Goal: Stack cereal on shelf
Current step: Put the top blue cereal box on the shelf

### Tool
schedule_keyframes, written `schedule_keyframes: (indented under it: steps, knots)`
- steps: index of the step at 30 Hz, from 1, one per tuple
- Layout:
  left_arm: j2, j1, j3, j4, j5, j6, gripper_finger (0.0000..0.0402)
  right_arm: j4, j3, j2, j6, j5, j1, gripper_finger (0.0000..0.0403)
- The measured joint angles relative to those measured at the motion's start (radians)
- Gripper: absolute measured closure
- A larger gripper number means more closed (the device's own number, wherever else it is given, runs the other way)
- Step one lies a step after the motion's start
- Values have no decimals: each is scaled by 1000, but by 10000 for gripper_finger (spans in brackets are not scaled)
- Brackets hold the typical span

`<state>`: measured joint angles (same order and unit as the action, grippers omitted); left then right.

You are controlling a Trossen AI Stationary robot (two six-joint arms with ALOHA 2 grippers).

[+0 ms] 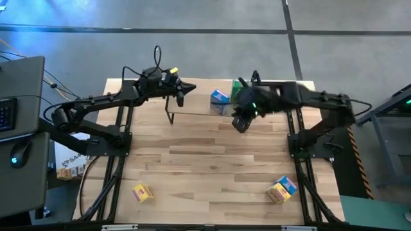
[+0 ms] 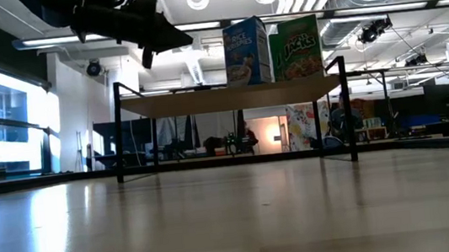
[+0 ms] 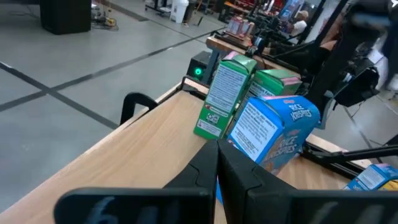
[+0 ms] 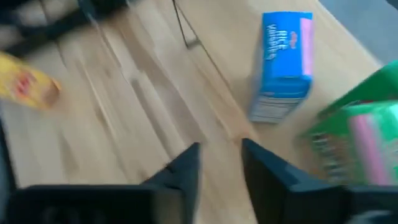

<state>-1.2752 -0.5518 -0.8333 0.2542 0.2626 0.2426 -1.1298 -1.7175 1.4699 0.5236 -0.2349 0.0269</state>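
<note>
**Q:** What did the shelf (image 2: 205, 101) carry?

**A:** It stood at the far edge of my table (image 1: 212, 160). On its plank a blue cereal box (image 2: 246, 51) and a green cereal box (image 2: 296, 48) stood upright, side by side. A second green box (image 3: 280, 79) stood close by them.

**Q:** And the table itself?

**A:** Near its front edge, a yellow box (image 1: 142, 192) lay on my left. On my right, another yellow box (image 1: 277, 192) lay touching a second blue box (image 1: 288, 185).

1. Green cereal box (image 1: 239, 86) mostly hidden under right arm in high view.
2. Right wrist view: green box (image 4: 357, 140) blurred, cut by edge; yellow box (image 4: 28, 84) smeared.
3. Low view: left gripper (image 2: 165, 33) silhouetted; fingers indistinct.
4. Shelf (image 1: 192, 106) top partly covered by arms.
</note>
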Motion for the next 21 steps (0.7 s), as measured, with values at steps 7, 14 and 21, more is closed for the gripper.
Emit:
schedule_keyframes:
  steps: [7,14,21]
  knots:
    - [0,0,3,4,0,34,401,618,455,-109,437,-255,130,385]
    - [0,0,3,6,0,67,401,918,706,-101,710,-491,144,398]
    - [0,0,3,6,0,67,402,948,751,-95,862,-587,144,402]
